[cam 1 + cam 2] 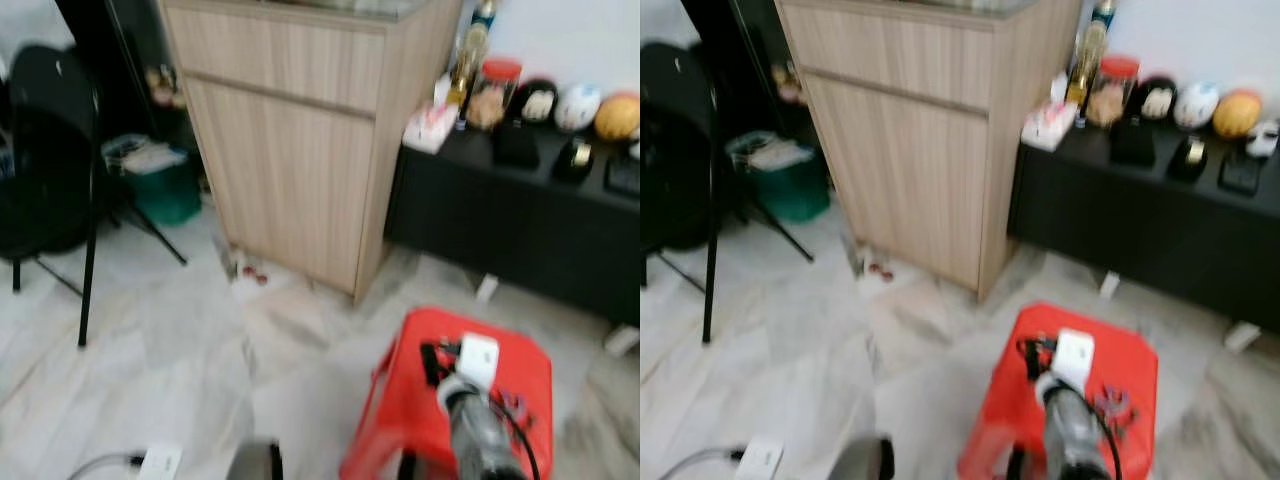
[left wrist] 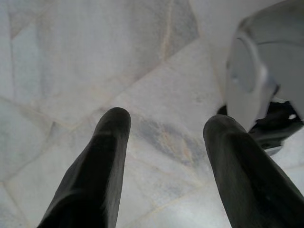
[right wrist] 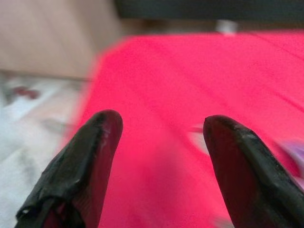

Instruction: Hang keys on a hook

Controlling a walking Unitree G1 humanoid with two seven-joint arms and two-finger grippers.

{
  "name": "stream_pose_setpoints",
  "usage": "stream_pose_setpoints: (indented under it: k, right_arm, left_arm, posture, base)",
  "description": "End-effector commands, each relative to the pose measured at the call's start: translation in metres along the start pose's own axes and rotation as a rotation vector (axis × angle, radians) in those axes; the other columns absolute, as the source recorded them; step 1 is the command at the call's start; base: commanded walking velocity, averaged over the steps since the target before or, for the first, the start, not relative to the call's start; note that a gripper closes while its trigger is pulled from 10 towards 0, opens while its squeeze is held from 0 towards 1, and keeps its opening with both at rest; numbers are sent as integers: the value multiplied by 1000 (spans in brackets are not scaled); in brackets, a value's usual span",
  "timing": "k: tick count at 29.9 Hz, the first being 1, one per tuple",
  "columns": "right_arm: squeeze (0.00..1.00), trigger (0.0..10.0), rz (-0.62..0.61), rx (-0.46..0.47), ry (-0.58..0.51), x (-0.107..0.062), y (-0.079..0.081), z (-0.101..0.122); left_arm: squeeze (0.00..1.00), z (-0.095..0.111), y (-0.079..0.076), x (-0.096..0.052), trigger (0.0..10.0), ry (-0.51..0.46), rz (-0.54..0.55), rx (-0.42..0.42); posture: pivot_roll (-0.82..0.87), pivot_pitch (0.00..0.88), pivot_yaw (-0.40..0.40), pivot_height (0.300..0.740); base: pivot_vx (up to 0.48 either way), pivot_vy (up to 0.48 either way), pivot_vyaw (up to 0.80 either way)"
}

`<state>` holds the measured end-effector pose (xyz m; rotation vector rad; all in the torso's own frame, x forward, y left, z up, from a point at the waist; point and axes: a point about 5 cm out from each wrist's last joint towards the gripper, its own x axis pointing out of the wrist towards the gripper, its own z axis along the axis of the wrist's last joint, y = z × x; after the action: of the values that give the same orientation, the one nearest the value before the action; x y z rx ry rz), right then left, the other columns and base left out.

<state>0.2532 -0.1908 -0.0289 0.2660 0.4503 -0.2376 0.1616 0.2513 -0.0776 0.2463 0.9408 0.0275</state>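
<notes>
Early stage: right gripper [image 3: 161, 137] spread and empty over the red stool [image 1: 520, 350], what may be the keys [image 1: 1112, 402] blurred on its near-right top, left gripper [image 2: 166, 137] spread, idle above floor; pickup and hanging remain.

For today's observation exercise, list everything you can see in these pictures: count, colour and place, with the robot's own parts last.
stool: one, red, on the floor near the robot
keys: one bunch, blurred, on the stool
cabinet: one, light wood, behind the stool
bench: one, black, right of the cabinet
jar: one, red lid, on the bench
character toys: several, on the bench
chair: one, black, far left
bin: one, green, left of the cabinet
right gripper: open, over the stool
left gripper: open, over the floor
</notes>
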Motion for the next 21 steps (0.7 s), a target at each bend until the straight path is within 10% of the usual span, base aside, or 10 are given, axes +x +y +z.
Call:
stream_pose_setpoints:
  k: [1, 21]
  right_arm:
    - [0, 10000, -40, 33, -23, -1, -5, 1]
    - [0, 10000, -231, 304, -75, -18, -36, -10]
  left_arm:
    - [0, -13, -1, -3, 10000, 43, -7, 0]
    - [0, -12, 0, -3, 10000, 44, -8, 15]
  posture:
    - [59, 21, -24, 591]
    - [53, 0, -21, 591]
  base:
    - [0, 0, 0]
    - [0, 0, 0]
